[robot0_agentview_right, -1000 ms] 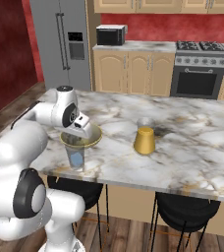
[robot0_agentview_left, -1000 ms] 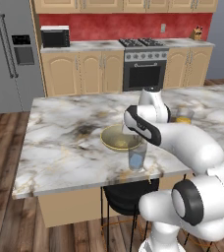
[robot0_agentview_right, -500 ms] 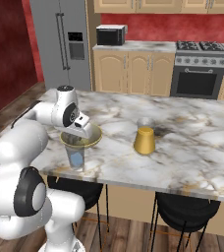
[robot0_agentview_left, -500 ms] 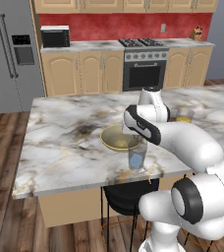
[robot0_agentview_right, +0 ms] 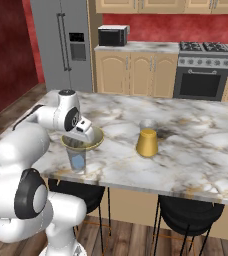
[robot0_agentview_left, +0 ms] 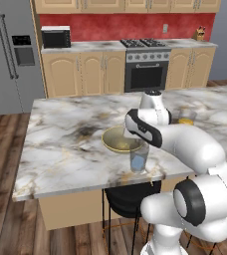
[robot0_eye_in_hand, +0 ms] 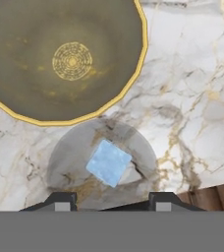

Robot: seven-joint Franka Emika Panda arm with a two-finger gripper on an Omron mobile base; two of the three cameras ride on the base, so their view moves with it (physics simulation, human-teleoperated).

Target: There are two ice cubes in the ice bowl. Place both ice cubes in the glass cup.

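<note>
The arm moved down slightly; marble island [robot0_agentview_left: 60, 144], red backsplash [robot0_agentview_left: 125, 27] behind.

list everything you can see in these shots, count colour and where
ice cube: one seen, pale blue, inside the glass cup
glass cup: one, clear, on the island near its front edge, just in front of the ice bowl
ice bowl: one, yellow rim, grey-tan inside, on the island behind the cup, no cube visible in it
gold cup: one, on the island to the right of the bowl
island counter: one, white and grey marble
stools: two, black, under the island's front edge
fridge: one, grey, back left
microwave: one, dark and white, on the back counter
oven and stove: one, steel and black, back wall
gripper: one, dark tips, above the cup, nothing held
</note>
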